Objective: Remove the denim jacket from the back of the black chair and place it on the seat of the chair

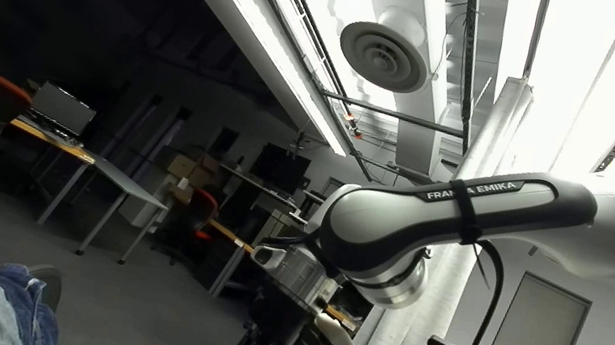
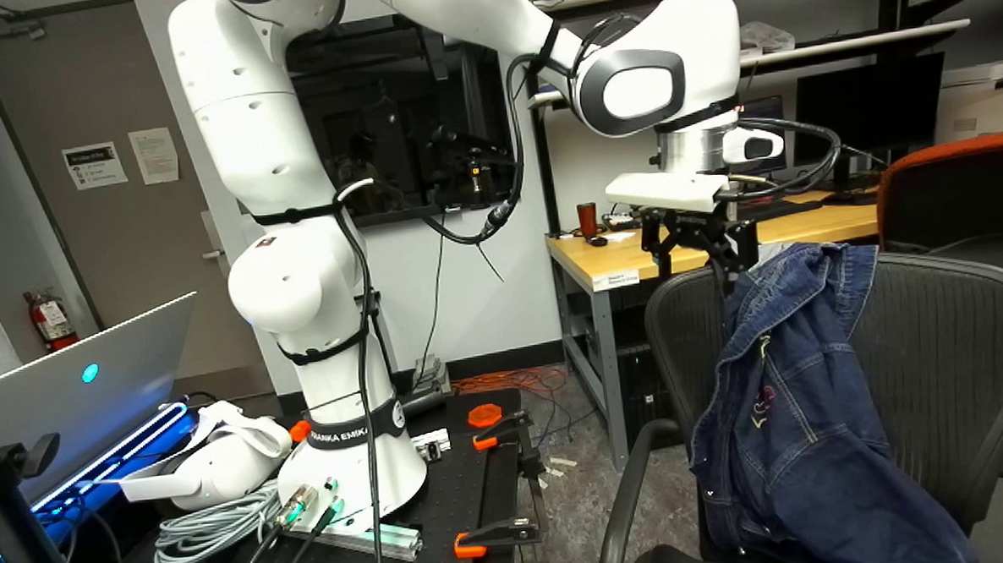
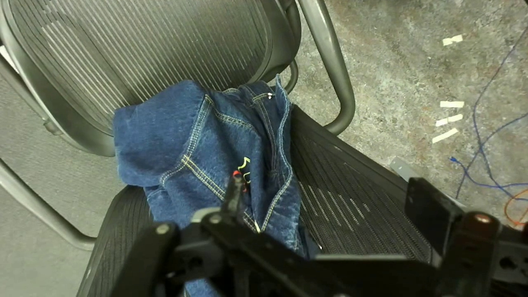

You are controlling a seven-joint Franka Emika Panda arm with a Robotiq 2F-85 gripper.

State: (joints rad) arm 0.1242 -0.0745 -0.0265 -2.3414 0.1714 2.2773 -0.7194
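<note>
over the black chair's back (image 2: 937,364) hangs the denim jacket (image 2: 799,404), gripper (image 2: 696,278) wide nearby

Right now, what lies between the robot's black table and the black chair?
Floor with pale tape strips lies between table and chair, in an exterior view.

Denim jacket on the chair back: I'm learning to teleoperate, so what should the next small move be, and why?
Probably shift the open tool sideways toward the denim jacket: in the wrist view, one finger overlaps it, but the gap mostly shows the black chair, so closing might catch little.
</note>
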